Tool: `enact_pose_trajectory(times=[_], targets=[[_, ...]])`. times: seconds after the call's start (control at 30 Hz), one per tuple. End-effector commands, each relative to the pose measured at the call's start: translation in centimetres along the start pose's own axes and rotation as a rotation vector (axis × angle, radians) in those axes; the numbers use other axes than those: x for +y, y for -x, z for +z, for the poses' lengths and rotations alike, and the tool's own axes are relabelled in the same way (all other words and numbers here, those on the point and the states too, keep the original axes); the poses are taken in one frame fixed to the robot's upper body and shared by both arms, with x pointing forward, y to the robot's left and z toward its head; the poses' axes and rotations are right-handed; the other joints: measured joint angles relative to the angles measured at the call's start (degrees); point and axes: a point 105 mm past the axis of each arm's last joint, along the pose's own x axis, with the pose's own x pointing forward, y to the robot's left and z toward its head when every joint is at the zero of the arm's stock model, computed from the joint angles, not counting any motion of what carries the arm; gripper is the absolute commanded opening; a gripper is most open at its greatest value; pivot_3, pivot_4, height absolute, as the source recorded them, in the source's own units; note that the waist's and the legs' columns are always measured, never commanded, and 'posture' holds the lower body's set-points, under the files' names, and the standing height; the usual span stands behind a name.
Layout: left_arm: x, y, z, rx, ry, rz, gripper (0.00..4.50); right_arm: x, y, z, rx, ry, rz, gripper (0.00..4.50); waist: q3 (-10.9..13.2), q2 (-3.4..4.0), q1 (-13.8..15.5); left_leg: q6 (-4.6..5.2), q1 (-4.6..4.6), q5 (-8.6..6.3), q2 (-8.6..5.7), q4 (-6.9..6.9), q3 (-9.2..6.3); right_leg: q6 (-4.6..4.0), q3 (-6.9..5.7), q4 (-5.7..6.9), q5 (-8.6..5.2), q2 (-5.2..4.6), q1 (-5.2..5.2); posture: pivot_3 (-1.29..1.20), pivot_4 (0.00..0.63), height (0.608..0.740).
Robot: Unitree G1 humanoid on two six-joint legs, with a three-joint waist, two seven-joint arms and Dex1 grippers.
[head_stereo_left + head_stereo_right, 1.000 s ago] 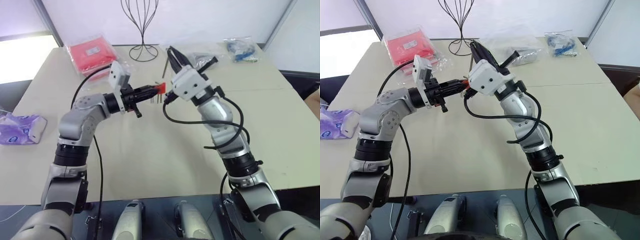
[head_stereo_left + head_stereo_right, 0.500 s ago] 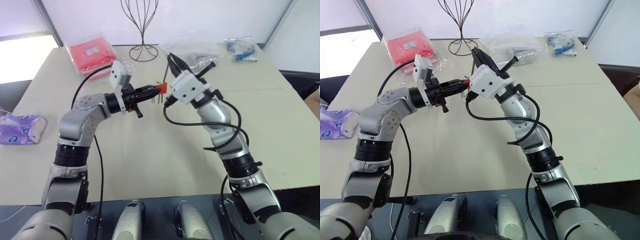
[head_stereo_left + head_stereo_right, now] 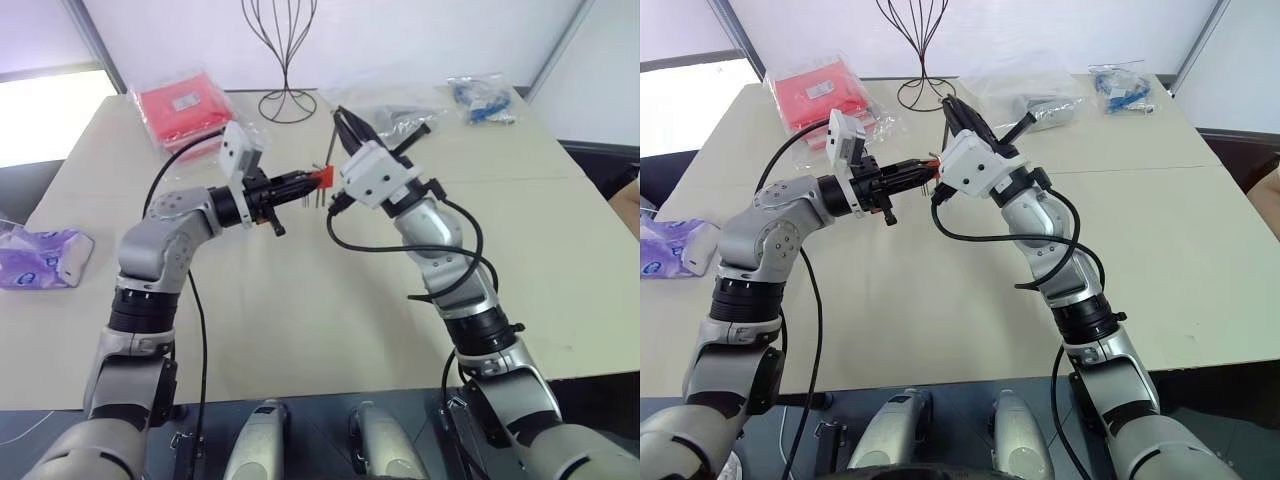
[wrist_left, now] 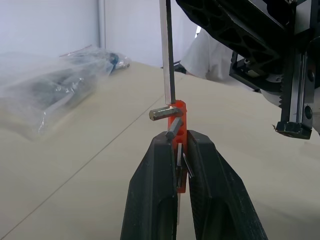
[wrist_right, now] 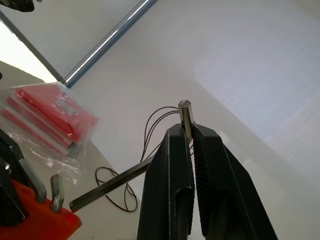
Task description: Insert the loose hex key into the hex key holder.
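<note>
Your left gripper point(image 4: 176, 165) clenches the hex key holder point(image 4: 178, 125) above the desk point(image 3: 300, 300); your right gripper point(image 5: 190, 131) pinches the loose hex key point(image 5: 112, 183) by its short leg, tip at the holder; it's thin, stiff, slippery, so grip firmly.

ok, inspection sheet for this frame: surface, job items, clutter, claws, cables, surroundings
Surface: beige table, seam running across it.
Job's things: hex key holder, orange, held above the table; loose hex key, its long leg's tip at the holder's top, not seated.
Clutter: red packets, wire stand, clear bags, bag of blue parts, purple tissue pack.
Claws: left claw shut on the holder; right claw shut on the key's short leg.
Cables: black cables looping along both arms.
Surroundings: white wall, window at left.
</note>
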Motion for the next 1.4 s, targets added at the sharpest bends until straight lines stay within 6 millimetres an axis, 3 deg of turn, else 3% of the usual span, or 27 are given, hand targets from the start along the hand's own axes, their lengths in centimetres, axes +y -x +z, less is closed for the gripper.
enact_pose_trajectory(times=[0.03, 1.4], targets=[[0.01, -0.04, 1.57, -0.041, -0.047, -0.006, 0.0, -1.59, -0.38, 1.68, -0.066, 0.017, -0.047, 0.05, 0.0, 0.0, 0.0, 0.0, 0.0, 0.0, 0.0, 0.0, 0.0, 0.0, 0.0, 0.0, 0.0, 0.0, 0.0, 0.0, 0.15, 0.74], [-0.17, -0.33, 2.51, -0.063, -0.064, -0.02, 0.0, -1.2, -0.11, 0.98, -0.052, 0.062, -0.017, 0.05, 0.0, 0.0, 0.01, 0.0, 0.0, 0.0, 0.0, 0.0, 0.0, 0.0, 0.0, 0.0, 0.0, 0.0, 0.0, 0.0, 0.15, 0.74]])
